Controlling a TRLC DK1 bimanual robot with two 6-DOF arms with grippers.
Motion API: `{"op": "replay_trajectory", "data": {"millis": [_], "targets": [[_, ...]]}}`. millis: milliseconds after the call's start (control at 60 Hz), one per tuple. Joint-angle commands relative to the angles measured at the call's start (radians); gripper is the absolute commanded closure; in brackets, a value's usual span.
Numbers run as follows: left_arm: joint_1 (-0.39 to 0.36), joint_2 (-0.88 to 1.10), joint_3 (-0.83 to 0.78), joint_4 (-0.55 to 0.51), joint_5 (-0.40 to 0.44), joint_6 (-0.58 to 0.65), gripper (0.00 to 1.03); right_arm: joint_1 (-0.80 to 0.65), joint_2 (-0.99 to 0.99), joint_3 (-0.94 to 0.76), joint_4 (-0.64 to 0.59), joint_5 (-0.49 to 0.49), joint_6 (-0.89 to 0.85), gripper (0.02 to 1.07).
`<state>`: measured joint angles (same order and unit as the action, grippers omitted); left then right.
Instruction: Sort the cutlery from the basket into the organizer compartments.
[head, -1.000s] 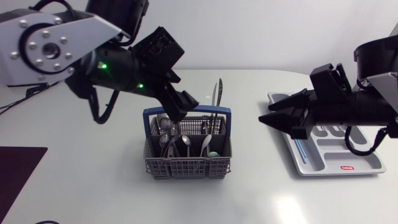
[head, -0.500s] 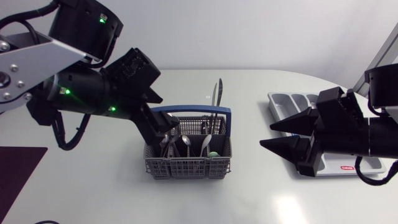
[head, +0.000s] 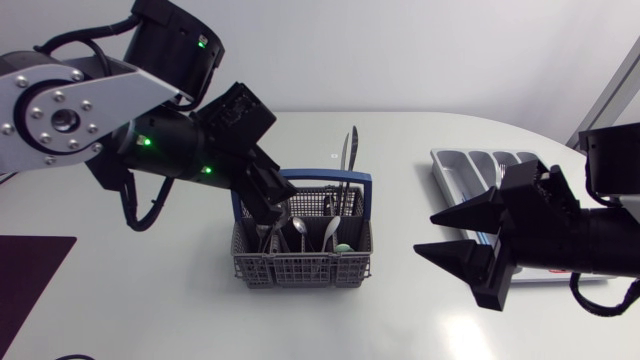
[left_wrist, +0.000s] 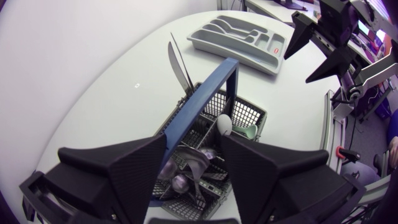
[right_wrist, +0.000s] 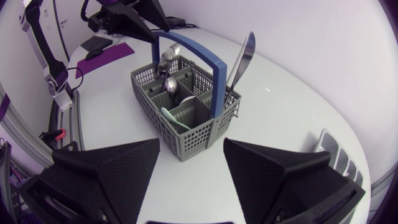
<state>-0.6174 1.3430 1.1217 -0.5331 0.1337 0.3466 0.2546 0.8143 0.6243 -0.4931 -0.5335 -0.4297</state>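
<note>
The grey cutlery basket (head: 300, 268) with a blue handle (head: 352, 180) stands mid-table. It holds several spoons (head: 297, 224), a tall upright knife (head: 347, 158) and a mint-green spoon (head: 343, 247). My left gripper (head: 268, 214) reaches down into the basket's left side. In the left wrist view its fingers (left_wrist: 134, 163) stand open on either side of the spoon heads (left_wrist: 189, 167), with a gap showing. My right gripper (head: 425, 233) hangs open and empty to the right of the basket, in front of the grey organizer (head: 470, 165). The right wrist view shows the basket (right_wrist: 199, 142) ahead of it.
A dark purple mat (head: 30, 272) lies at the table's front left edge. The organizer (left_wrist: 239, 40) sits near the right edge, its near end hidden by my right arm. White tabletop surrounds the basket.
My left gripper has come down into the basket's left side and its fingers have narrowed. My right arm has drawn back toward the front right, uncovering the organizer's far end.
</note>
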Motion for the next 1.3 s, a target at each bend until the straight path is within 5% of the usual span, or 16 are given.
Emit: {"op": "replay_trajectory", "data": {"millis": [0,467,700,917,1050,1283], "targets": [[-0.012,0.041,-0.028,-0.051,0.018,-0.020,0.48,0.009,-0.020,-0.035,-0.004,0.009,0.012,0.32],[-0.056,-0.285,-0.085,-0.142,0.035,0.124,0.48,0.057,-0.055,-0.066,-0.010,0.023,-0.006,0.32],[0.016,-0.331,-0.194,-0.174,0.083,0.310,0.48,0.078,-0.050,-0.061,-0.015,0.030,-0.009,0.32],[0.064,-0.303,-0.301,-0.087,0.103,0.437,0.48,0.077,0.000,-0.083,0.024,0.056,-0.012,0.32],[0.136,-0.254,-0.336,-0.030,0.216,0.500,0.48,0.078,0.056,-0.090,0.057,0.076,-0.009,0.32],[0.139,-0.111,-0.361,0.131,0.308,0.509,0.48,0.077,0.106,-0.107,0.093,0.101,-0.014,0.32]]}}
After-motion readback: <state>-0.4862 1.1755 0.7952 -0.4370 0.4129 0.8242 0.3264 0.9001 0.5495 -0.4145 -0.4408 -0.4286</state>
